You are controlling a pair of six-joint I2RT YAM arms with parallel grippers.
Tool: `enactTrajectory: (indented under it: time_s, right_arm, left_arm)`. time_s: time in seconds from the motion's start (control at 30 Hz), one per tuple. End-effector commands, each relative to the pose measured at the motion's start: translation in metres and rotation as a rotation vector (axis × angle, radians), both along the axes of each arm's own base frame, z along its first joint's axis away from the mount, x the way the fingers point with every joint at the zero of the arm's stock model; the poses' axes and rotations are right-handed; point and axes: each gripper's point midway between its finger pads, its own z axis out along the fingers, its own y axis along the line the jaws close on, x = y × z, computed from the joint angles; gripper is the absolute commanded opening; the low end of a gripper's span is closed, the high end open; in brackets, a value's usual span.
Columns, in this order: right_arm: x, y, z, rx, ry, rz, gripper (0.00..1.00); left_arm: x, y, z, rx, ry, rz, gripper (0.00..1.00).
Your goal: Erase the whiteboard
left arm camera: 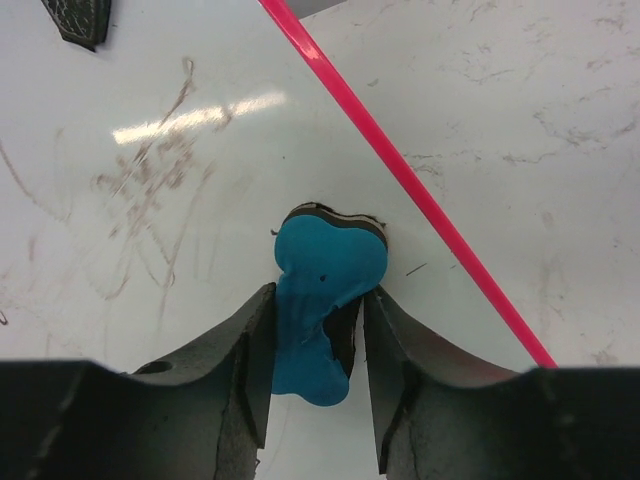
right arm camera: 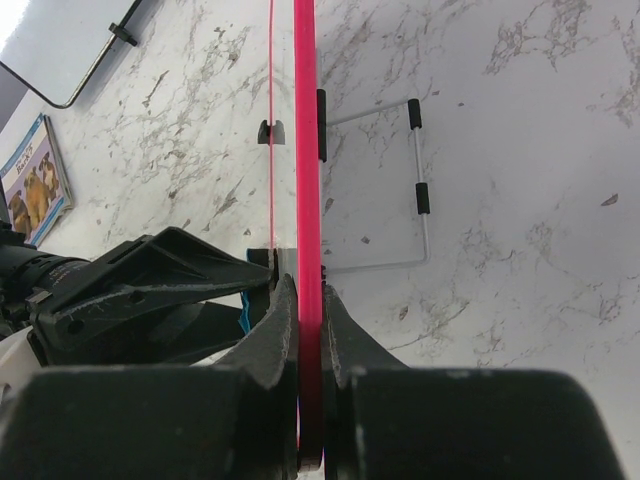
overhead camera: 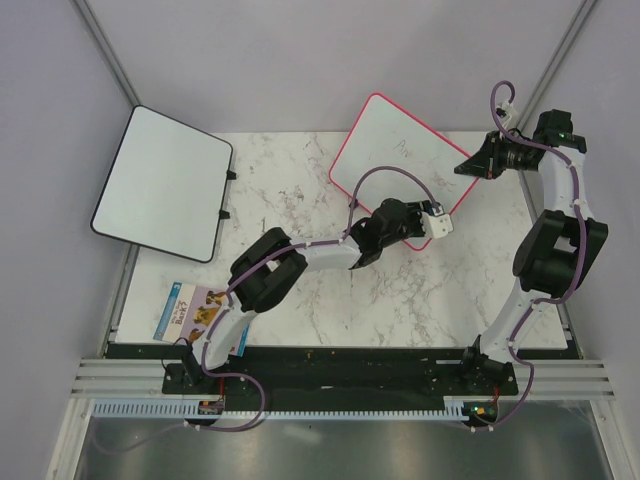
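left wrist: whiteboard (left arm camera: 150, 250) runs off the top and left edges. reddish-brown scribbles (left arm camera: 150, 180) too faint to read. lower end of the blue eraser (left arm camera: 325, 290) is buried between my left fingers (left arm camera: 230, 370). black shape (left arm camera: 80, 20) clipped at the top, can't name it.

right wrist: board seen edge-on, face hidden. its frame vanishes inside my right gripper (right arm camera: 308, 300). book (right arm camera: 35, 180) cut by the left edge.

overhead: my left arm (overhead camera: 320, 255) covers part of the book.
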Motion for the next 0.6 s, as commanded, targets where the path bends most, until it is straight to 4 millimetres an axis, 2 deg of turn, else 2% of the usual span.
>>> enactTrajectory:
  time_s: [0.0,0.13,0.17,0.37,0.53,0.57]
  right_arm:
    - [-0.043,0.011,-0.097,-0.193,0.270,0.117,0.00]
    - [-0.043,0.012,-0.096,-0.193,0.267,0.117,0.00]
    - [-0.043,0.011,-0.095,-0.192,0.265,0.116,0.00]
    - [-0.044,0.011,-0.095,-0.193,0.262,0.119,0.00]
    - [-0.045,0.012,-0.097,-0.196,0.265,0.124,0.00]
    - [-0.046,0.011,-0.097,-0.198,0.264,0.126,0.00]
  left_arm:
    - [0.012,-0.006,0.014,-0.027,-0.051,0.021,0.42]
    - [0.018,-0.005,0.014,-0.044,-0.042,0.040,0.37]
    - [0.025,0.001,0.016,-0.060,-0.032,0.077,0.35]
    - [0.040,0.015,0.027,-0.154,0.081,0.098,0.28]
    - [0.047,0.012,0.038,-0.171,0.106,0.070,0.25]
    - [0.049,0.011,0.034,-0.164,0.115,0.059,0.25]
